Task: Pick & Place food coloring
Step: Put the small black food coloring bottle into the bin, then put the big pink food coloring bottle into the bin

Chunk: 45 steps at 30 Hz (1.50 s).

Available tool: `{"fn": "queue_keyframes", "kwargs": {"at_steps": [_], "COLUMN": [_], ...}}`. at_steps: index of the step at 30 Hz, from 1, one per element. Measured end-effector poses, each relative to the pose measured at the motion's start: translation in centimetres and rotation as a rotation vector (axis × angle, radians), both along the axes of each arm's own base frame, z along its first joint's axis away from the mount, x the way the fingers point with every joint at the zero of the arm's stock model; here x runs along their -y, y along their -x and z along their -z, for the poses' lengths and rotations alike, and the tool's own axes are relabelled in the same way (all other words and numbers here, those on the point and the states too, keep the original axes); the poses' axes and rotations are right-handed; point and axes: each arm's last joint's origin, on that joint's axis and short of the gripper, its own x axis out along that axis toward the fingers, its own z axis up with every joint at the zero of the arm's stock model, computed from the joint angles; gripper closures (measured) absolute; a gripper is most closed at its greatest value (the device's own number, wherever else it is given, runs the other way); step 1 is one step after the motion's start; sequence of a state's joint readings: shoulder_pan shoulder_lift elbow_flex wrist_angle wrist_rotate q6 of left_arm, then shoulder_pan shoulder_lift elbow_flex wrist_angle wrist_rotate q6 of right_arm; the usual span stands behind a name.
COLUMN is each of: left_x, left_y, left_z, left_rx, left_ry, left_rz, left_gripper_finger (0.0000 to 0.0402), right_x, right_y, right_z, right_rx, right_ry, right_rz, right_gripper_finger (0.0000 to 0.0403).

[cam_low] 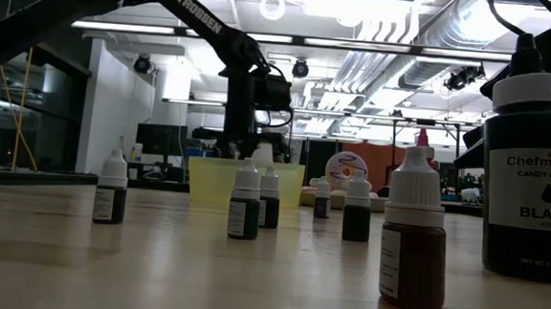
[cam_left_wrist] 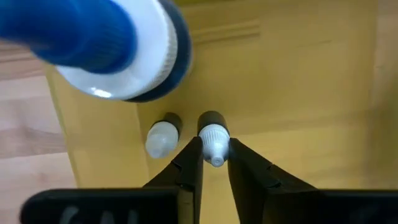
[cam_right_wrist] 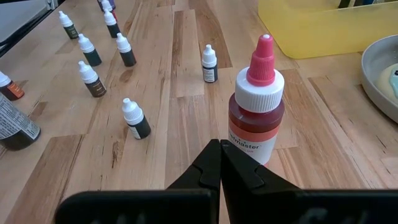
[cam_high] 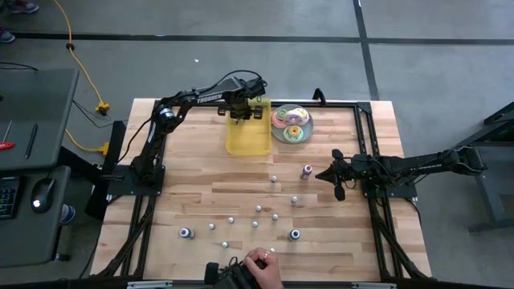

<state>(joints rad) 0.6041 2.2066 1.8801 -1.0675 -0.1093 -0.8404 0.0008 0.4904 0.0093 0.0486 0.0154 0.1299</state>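
Left end effector over tray

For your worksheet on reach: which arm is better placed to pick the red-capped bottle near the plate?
Probably the right: its shut gripper sits just before the red-capped bottle, while the left gripper holds a small bottle over the yellow tray.

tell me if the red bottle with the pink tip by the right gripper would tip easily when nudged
Probably yes if pushed high: the red bottle stands upright, taller than wide, on a bare wooden table. Its smooth plastic may slide first. The right gripper, fingers shut, sits just before it.
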Motion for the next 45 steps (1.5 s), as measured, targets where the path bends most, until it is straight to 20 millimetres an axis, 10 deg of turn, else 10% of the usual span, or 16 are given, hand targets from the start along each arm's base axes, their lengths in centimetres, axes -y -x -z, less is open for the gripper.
{"fn": "queue_keyframes", "kwargs": {"at_steps": [16,28,36,45], "left_x": [0.0,0.4,4.0,11.0], "left_y": [-0.2,-1.9,-3.4,-5.9], "left_z": [-0.4,-7.0,-13.8,-15.7], "left_rx": [0.015,0.11,0.171,0.277], "left_ry": [-0.005,-0.156,-0.306,-0.368], "left_rz": [0.026,0.223,0.586,1.156], "left_gripper_finger": [0.0287,0.0286,0.0286,0.0286], "right_x": [0.0,0.0,0.0,0.0], "right_y": [0.0,0.0,0.0,0.0], "right_z": [0.0,0.0,0.0,0.0], "right_rx": [0.0,0.0,-0.001,0.0], "right_ry": [0.0,0.0,0.0,0.0], "right_rz": [0.0,0.0,0.0,0.0], "right_gripper_finger": [0.0402,0.0402,0.0402,0.0402]}}
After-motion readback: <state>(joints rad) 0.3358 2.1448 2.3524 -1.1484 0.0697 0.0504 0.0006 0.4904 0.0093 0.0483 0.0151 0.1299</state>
